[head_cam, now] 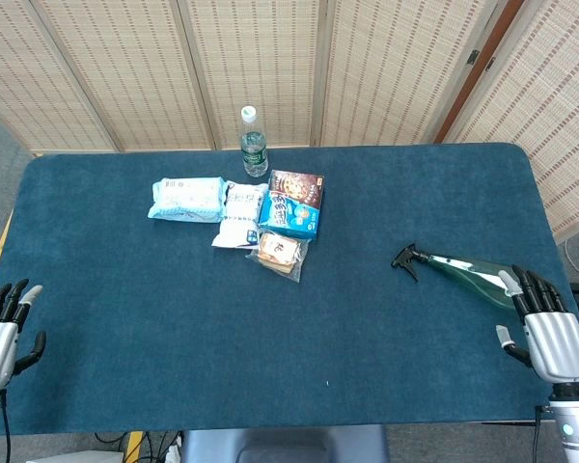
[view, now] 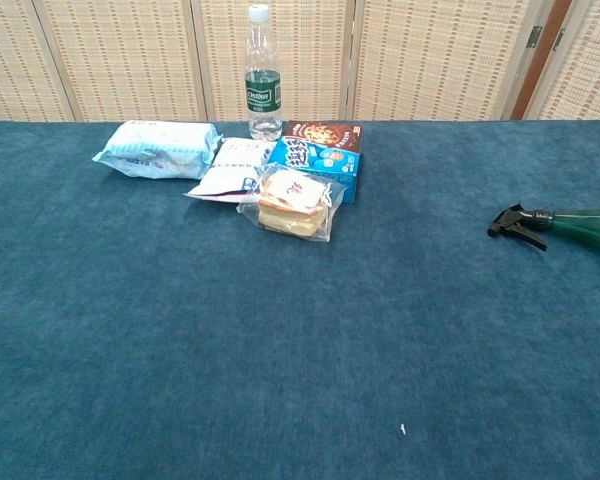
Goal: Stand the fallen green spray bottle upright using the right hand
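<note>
In the head view, the green spray bottle [head_cam: 463, 270] lies on its side at the right of the frame on the blue surface [head_cam: 174, 347], its black trigger head pointing toward frame left and its body running down and to the right. The right hand [head_cam: 545, 323] sits at the lower right corner, back facing the camera, fingers stretched out and apart, grasping nothing; its fingertips appear just beside or at the bottle's lower end, and contact cannot be judged. The left hand [head_cam: 2, 333] is at the lower left edge, fingers likewise spread and empty, well apart from everything else. In the upper middle of the frame a clear water bottle [head_cam: 254, 142] stands upright near the far edge of the surface. Just below it sits a cluster: a pale blue packet [head_cam: 187, 200] at the left, a white pouch [head_cam: 239, 216] beside it, a blue snack box [head_cam: 295, 204] at the right, and a clear bag of bread [head_cam: 280, 253] lowest. Bare surface separates this cluster from the spray bottle.

In the chest view, neither hand appears. The spray bottle [view: 560, 226] lies flat at the right edge, partly cut off, trigger head toward frame left. The water bottle [view: 263, 75] stands at top centre, with the packet [view: 158, 149], pouch [view: 230, 168], box [view: 320, 160] and bread bag [view: 295, 205] grouped in front of it, well apart from the spray bottle.
</note>
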Robot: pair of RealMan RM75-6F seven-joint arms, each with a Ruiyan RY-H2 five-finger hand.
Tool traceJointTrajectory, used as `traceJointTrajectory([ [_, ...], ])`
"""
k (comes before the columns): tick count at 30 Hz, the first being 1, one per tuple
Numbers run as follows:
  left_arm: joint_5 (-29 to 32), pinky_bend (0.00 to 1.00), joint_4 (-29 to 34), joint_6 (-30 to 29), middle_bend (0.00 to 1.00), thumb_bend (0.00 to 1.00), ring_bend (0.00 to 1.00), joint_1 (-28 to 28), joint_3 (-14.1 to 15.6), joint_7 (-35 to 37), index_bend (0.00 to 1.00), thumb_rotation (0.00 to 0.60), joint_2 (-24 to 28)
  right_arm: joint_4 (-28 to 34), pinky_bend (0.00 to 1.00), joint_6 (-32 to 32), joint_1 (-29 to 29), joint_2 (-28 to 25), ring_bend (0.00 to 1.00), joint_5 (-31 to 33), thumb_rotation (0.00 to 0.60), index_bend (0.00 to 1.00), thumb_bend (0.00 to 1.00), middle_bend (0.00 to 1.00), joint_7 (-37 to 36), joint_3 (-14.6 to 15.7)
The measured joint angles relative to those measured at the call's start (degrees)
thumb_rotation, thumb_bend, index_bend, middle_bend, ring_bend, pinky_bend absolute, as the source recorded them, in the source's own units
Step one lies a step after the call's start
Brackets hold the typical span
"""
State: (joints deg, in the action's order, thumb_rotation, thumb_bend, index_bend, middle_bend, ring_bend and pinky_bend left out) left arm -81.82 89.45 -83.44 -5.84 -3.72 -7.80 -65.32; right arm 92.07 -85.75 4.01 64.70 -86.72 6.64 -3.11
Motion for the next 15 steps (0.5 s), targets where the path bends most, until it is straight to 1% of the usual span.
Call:
traceJointTrajectory([
  [3,-0.9,0.0,0.9,-0.8,0.07,0.45,0.0,0.3,0.5,-0.7,0.12,0.6,0.2,0.2,0.13,0.1,-0.1,-0.3,0.0,0.2,0.6,0.05,0.33,0.03,-0.1,0.0],
  [8,-5.1,0.0,6.4,-4.0,0.07,0.45,0.0,1.0,1.4,-3.1,0.12,0.6,0.6,0.9,0.13,1.2,0.2,-1.2,0.0,1.2,0.6,0.05,0.33,0.03,0.3,-0.3],
  [15,-5.8,0.0,6.7,-4.0,0.07,0.45,0.0,0.9,1.6,-3.6,0.12,0.6,0.2,1.2,0.12,4.1,1.3,-1.6,0.0,3.7,0.6,0.05,0.33,0.03,1.0,-0.8],
])
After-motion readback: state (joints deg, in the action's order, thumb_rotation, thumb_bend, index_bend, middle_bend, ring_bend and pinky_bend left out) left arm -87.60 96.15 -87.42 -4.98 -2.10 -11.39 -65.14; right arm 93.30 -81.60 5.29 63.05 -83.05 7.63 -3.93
